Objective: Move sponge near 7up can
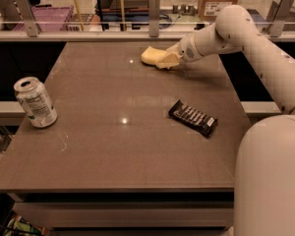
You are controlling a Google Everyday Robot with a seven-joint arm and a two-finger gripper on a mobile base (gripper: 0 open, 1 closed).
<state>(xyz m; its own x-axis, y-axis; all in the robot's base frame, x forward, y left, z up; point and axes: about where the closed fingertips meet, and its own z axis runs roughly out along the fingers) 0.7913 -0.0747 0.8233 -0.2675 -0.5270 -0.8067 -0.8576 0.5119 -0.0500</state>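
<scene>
The pale yellow sponge (149, 54) lies on the brown table (128, 146) near its far edge, right of the middle. My gripper (163, 61) comes in from the right on the white arm and is right at the sponge's right end, low over the table. The 7up can (36, 102) stands upright near the table's left edge, far to the left of the sponge and nearer the front.
A flat black snack wrapper (193, 117) lies on the right half of the table. A railing with metal posts (154, 11) runs behind the far edge. My white base (270, 181) fills the lower right corner.
</scene>
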